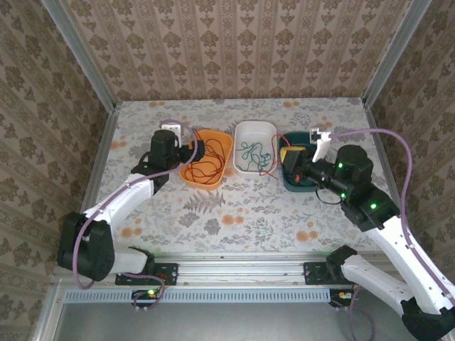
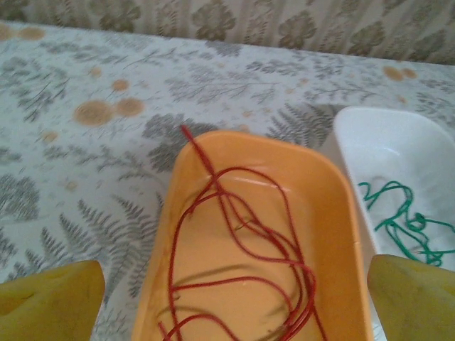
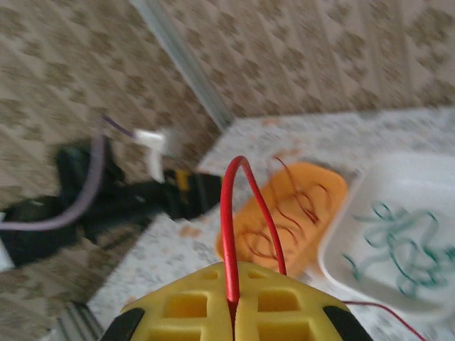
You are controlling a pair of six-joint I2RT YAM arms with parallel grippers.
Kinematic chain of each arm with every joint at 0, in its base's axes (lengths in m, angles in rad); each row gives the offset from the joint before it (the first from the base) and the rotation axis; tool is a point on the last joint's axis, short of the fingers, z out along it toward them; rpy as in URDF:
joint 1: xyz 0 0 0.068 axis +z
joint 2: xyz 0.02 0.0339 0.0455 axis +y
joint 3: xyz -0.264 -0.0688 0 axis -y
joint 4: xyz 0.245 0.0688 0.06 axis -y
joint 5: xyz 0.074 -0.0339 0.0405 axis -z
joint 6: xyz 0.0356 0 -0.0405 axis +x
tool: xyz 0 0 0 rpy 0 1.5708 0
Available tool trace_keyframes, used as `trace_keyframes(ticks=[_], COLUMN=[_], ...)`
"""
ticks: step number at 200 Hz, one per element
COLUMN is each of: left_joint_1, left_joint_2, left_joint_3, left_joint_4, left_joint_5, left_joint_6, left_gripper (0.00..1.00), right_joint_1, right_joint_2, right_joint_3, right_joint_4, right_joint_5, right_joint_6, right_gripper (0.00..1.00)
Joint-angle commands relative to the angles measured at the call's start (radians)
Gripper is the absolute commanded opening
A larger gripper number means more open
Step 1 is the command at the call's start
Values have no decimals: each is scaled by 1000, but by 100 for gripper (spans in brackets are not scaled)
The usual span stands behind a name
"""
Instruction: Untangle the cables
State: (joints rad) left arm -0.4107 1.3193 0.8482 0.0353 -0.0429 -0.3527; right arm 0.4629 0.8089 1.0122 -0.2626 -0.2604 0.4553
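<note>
The table (image 1: 234, 213) has a pale cloth with a fern and flower pattern, and three trays stand in a row across the middle of it. The left arm (image 1: 121, 202) reaches in from the left of the white tray (image 1: 256, 126), and the right arm (image 1: 387, 227) from its right.

The white tray is the middle one. The orange tray (image 1: 222, 140) is just beside it on the left, their rims nearly touching. The dark green tray (image 1: 293, 185) is just beside it on the right.

The left gripper (image 1: 197, 150) hangs over the orange tray, on the side away from the white tray. Its jaws are wide apart and have nothing between them. In the left wrist view its two yellow pads (image 2: 50, 302) sit at opposite bottom corners.

The right gripper (image 1: 288, 165) is over the dark green tray, pointing towards the white tray. Its yellow fingers (image 3: 185, 309) are pressed together on a red loop (image 3: 227, 213), which arches up from the seam between them.

A red cable (image 2: 242, 234) lies in loose loops inside the orange tray, with one end poking over the far rim. A green cable (image 1: 252, 153) lies in a small tangle inside the white tray. Whether the red loop and the red cable are one wire I cannot tell.
</note>
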Motion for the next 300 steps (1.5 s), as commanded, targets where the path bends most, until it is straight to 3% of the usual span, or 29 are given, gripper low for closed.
trace_keyframes(ticks=[1, 56, 83, 146, 187, 235, 300], left_joint_1=[1, 3, 14, 44, 47, 47, 46], left_joint_2=[-44, -189, -275, -369, -367, -356, -346], left_joint_3=[-41, -143, -161, -164, -150, -158, -167], left_joint_4=[-29, -198, -255, -288, -287, -275, -254], left_joint_5=[-144, -471, -532, -501, -485, -442, -370], left_joint_6=[-101, -259, -241, -213, -193, -199, -200], left_gripper=[96, 96, 96, 96, 96, 96, 95], right_joint_1=[6, 21, 43, 100, 155, 189, 189], right_joint_2=[60, 371, 568, 974, 1162, 1314, 1474], right_joint_3=[86, 270, 385, 595, 676, 783, 916], right_joint_4=[120, 350, 407, 276, 53, -166, -232], right_joint_5=[-110, -156, -186, -129, -43, 24, 14], right_joint_6=[10, 91, 79, -50, -55, -53, -37], right_gripper=[0, 0, 0, 0, 0, 0, 0])
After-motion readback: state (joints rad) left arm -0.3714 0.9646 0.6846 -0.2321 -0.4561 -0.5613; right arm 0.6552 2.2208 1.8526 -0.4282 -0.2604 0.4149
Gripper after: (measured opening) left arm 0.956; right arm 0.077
